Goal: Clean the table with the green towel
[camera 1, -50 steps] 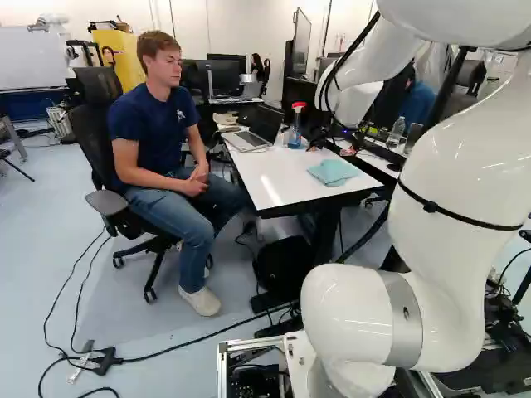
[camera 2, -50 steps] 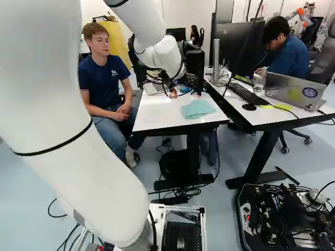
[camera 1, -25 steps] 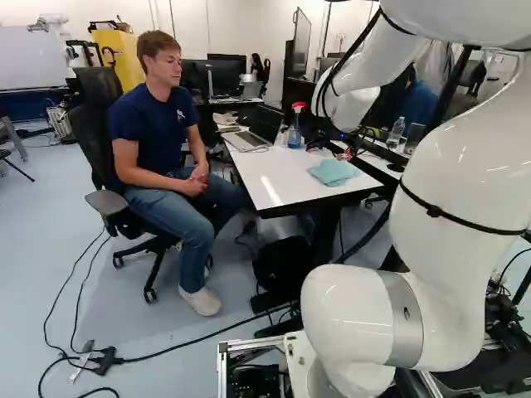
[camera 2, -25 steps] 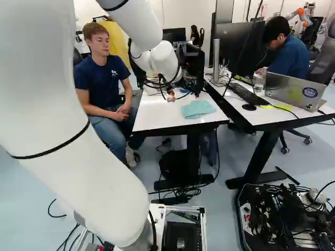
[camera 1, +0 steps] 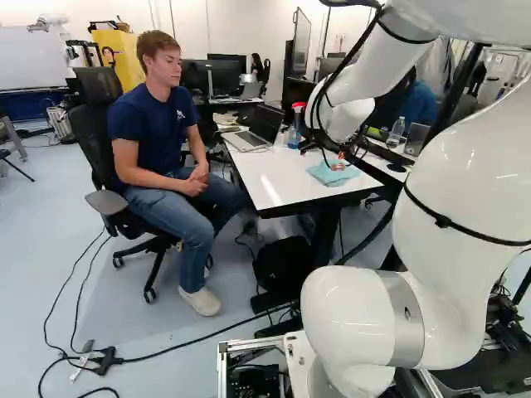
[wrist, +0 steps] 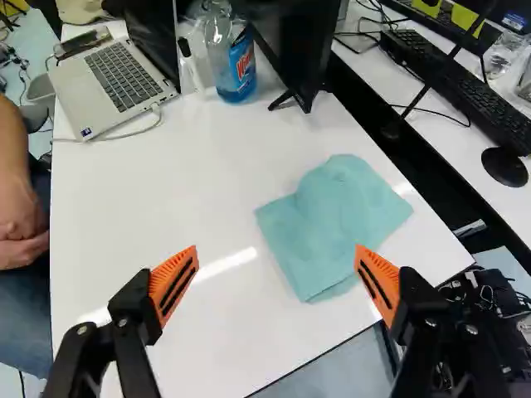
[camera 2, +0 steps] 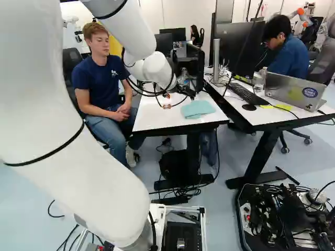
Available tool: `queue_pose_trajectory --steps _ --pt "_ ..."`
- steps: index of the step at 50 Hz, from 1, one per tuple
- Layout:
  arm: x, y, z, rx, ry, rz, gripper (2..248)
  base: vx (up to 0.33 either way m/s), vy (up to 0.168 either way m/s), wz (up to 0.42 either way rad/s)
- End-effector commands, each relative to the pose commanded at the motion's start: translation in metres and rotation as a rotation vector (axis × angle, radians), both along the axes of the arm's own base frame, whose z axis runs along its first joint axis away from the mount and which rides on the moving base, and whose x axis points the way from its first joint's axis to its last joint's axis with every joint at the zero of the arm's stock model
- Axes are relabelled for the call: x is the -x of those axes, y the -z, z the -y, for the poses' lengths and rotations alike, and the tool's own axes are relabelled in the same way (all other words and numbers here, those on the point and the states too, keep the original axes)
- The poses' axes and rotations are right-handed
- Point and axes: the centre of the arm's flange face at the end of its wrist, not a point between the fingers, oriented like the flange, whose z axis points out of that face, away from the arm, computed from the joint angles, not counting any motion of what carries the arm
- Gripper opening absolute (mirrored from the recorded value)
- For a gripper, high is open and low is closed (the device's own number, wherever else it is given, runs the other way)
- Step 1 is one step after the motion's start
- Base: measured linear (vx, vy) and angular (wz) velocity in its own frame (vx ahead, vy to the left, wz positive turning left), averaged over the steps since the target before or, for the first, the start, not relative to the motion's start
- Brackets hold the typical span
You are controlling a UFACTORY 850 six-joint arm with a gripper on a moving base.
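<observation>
Near the centre of the right base view, the hand (camera 2: 166, 102) hangs spread wide above the tabletop (camera 2: 149, 119), left of the green towel (camera 2: 198, 109).

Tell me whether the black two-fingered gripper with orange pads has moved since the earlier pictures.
Yes: the gripper has shifted toward the base, nearer the front edge of the white tabletop in the right base view.
</observation>
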Motion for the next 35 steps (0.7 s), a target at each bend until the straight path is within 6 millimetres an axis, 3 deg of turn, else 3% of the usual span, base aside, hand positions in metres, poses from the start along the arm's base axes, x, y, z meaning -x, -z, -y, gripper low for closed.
queue_pose_trajectory --steps 35 --pt "0.060 0.053 -0.052 0.032 -0.095 0.170 247 0.000 0.000 0.000"
